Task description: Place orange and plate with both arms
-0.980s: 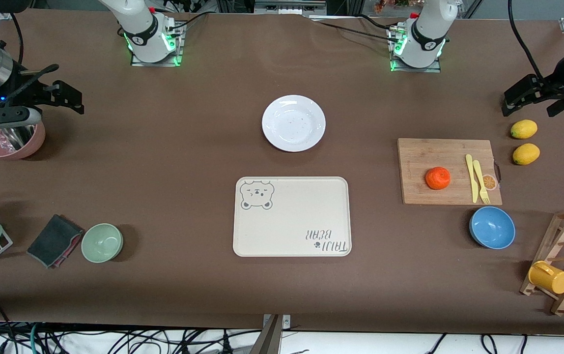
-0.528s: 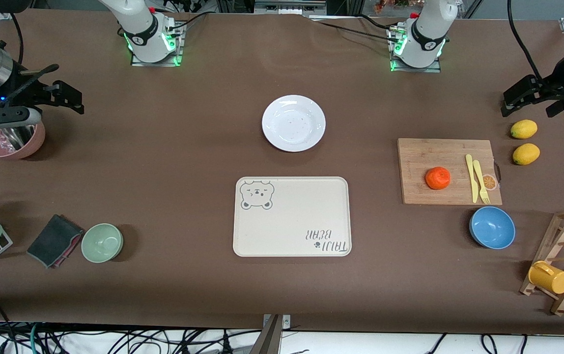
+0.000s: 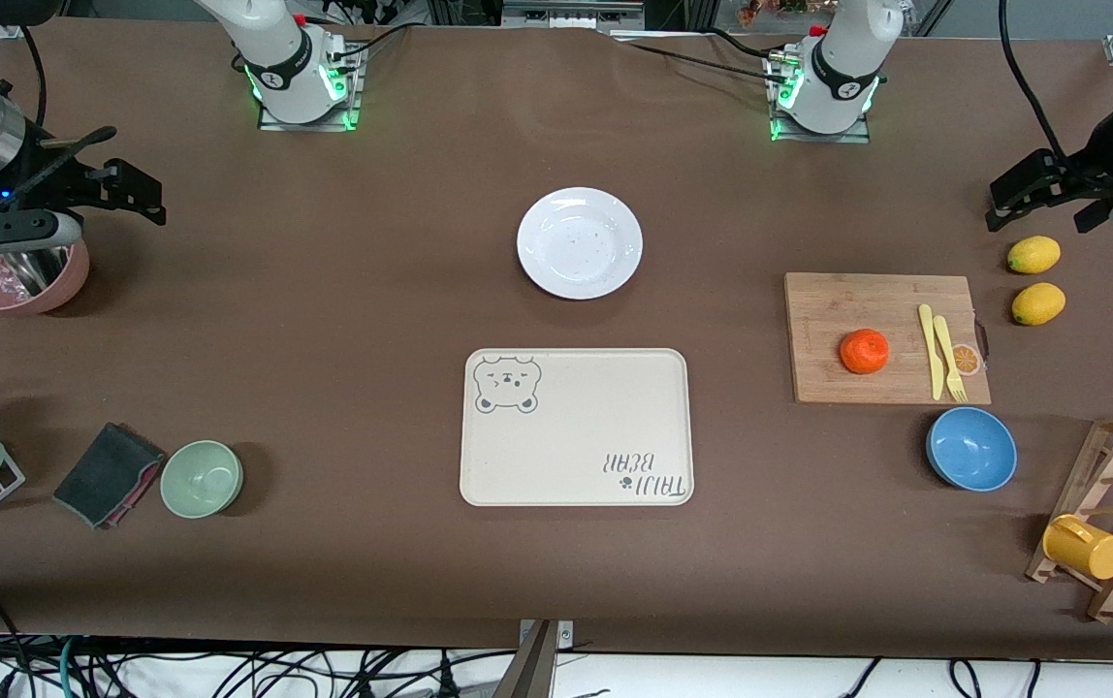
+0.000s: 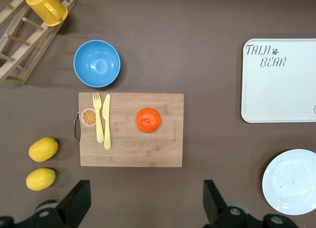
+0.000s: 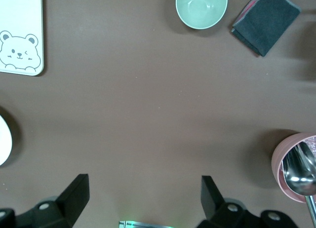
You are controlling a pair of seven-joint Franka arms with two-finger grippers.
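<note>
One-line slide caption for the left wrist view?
Open left gripper high above the orange on its cutting board.

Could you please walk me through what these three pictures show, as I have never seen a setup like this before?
Two robot arms stand at a brown table, each ending in a two-finger gripper. The wide picture comes from a high camera facing them; the other two come from cameras on the arms' wrists, looking down.

The left gripper hangs open near the two lemons; the right gripper hangs open beside a pink cup of spoons. Neither holds anything.

On the table: the orange sits on a wooden cutting board with a yellow knife and fork. The white plate lies mid-table, with a cream bear tray nearer the camera. There are also a blue bowl, a green bowl, a folded cloth and a yellow mug on a wooden rack.
</note>
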